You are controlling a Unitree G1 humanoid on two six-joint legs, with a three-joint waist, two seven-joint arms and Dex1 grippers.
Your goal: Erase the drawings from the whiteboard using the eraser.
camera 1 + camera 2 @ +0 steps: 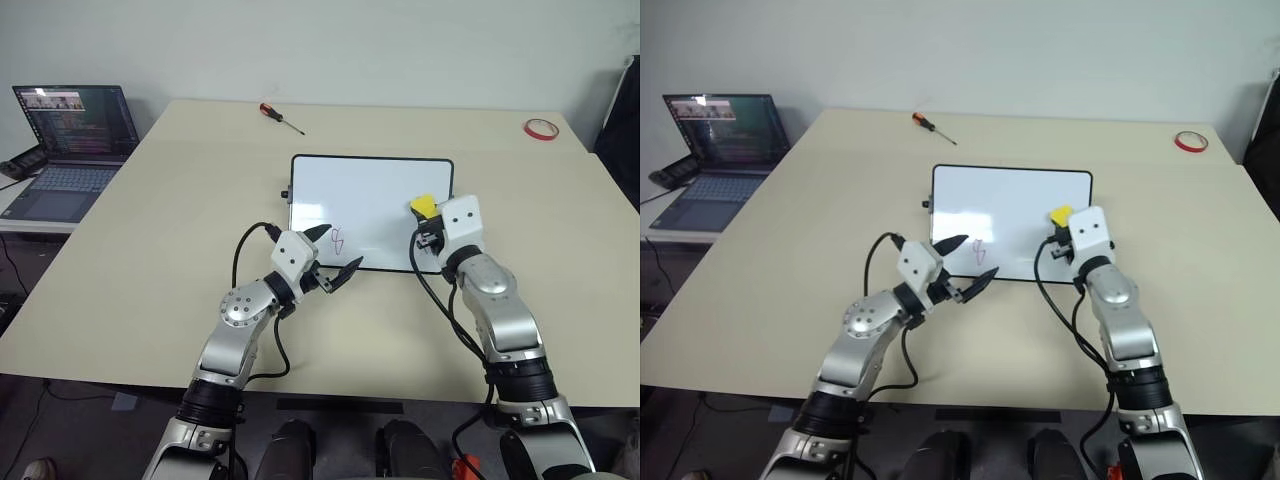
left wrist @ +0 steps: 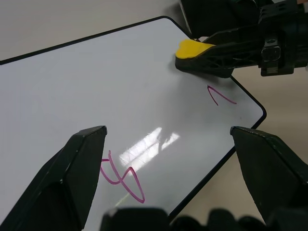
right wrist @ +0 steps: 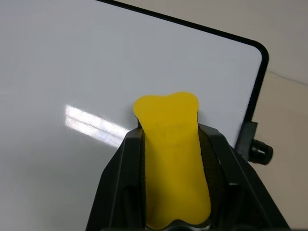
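The eraser (image 3: 172, 159), a yellow block, is clamped between the 2 black fingers of the right gripper (image 1: 428, 222) and is held over the right part of the whiteboard (image 1: 370, 190), near its right edge. The whiteboard lies flat near the middle of the beige table (image 1: 150, 250), its black frame fitted with small knobs at the sides. 2 purple-pink drawings are seen on it: a looped squiggle (image 2: 122, 178) by the near edge, left of centre, and a small tick-like mark (image 2: 220, 95) near the near right corner, just beside the eraser. The left gripper (image 1: 335, 255) is held over the near left part of the board with its fingers spread apart and nothing between them, the squiggle lying close to its tips. A red-handled screwdriver (image 1: 281, 117) lies on the far side of the table, a red tape ring (image 1: 541, 128) at the far right corner. An open laptop (image 1: 70, 150) stands on a separate surface to the left.
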